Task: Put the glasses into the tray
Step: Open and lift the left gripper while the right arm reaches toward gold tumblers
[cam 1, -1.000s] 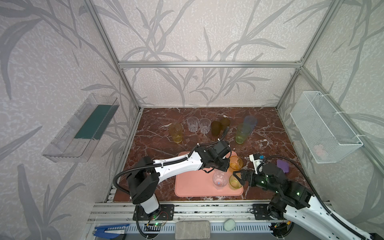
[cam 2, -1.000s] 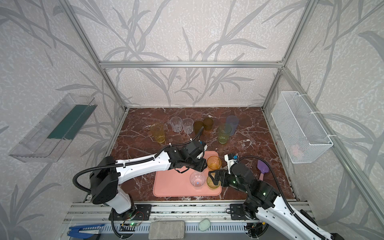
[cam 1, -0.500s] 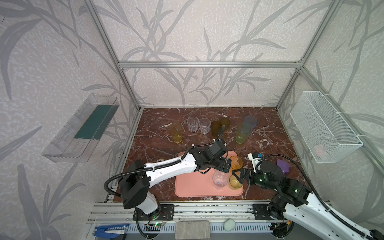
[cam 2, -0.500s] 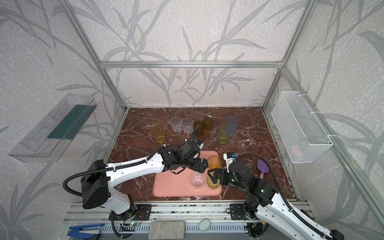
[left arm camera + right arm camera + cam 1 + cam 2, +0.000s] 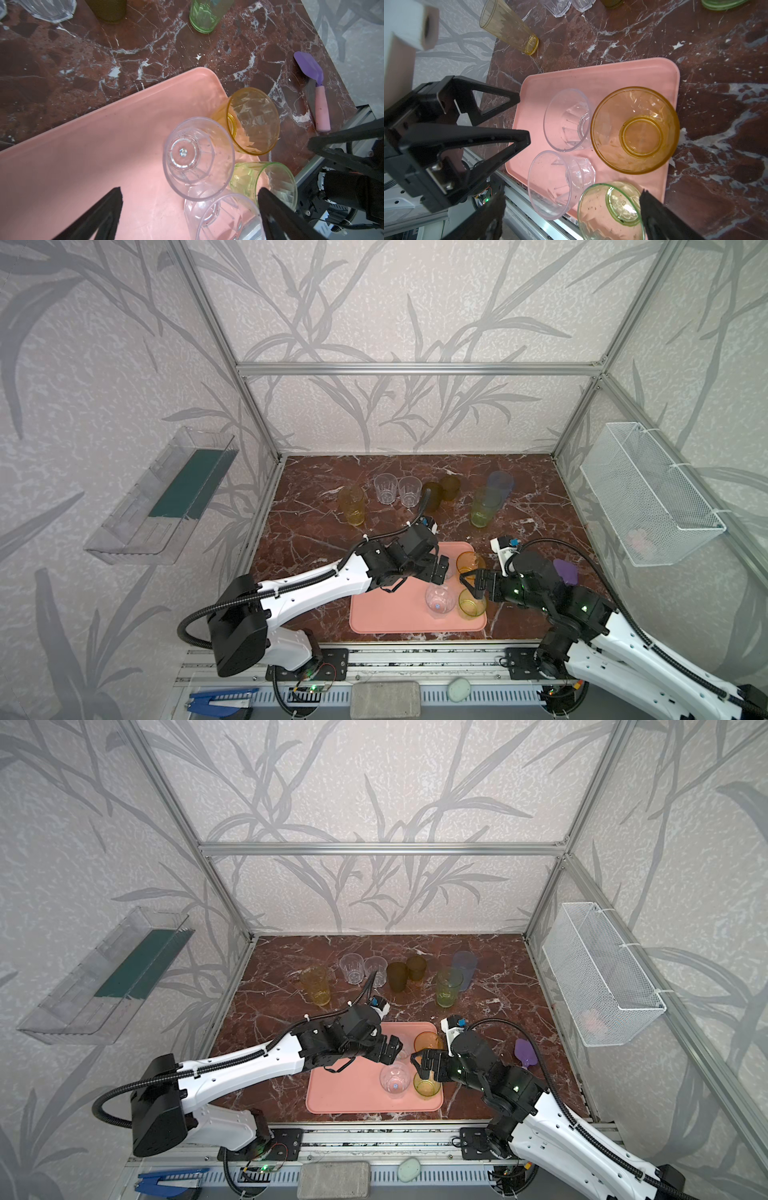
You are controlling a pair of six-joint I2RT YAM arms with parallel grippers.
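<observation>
The salmon-pink tray (image 5: 386, 614) lies at the front of the marble floor. At its right end stand an orange glass (image 5: 469, 562), a yellow-green glass (image 5: 471, 605) and two clear glasses (image 5: 568, 120) (image 5: 560, 182). My left gripper (image 5: 440, 570) hangs open just above the clear glass beside the orange one, gripping nothing. From the right, my right gripper (image 5: 471, 581) hovers open between the orange and yellow-green glasses, also empty. Several more glasses stand at the back: tall yellow (image 5: 352, 504), two clear (image 5: 385, 488), amber (image 5: 432, 495), green (image 5: 482, 506) and blue-purple (image 5: 500, 485).
A purple spatula (image 5: 565, 570) with a pink handle lies on the floor right of the right arm. A white wire basket (image 5: 648, 493) hangs on the right wall and a clear bin (image 5: 166, 497) on the left wall.
My left gripper has opened and let go of a clear glass, which now stands on the tray beside the orange one. The right gripper has stayed open in nearly the same spot.
</observation>
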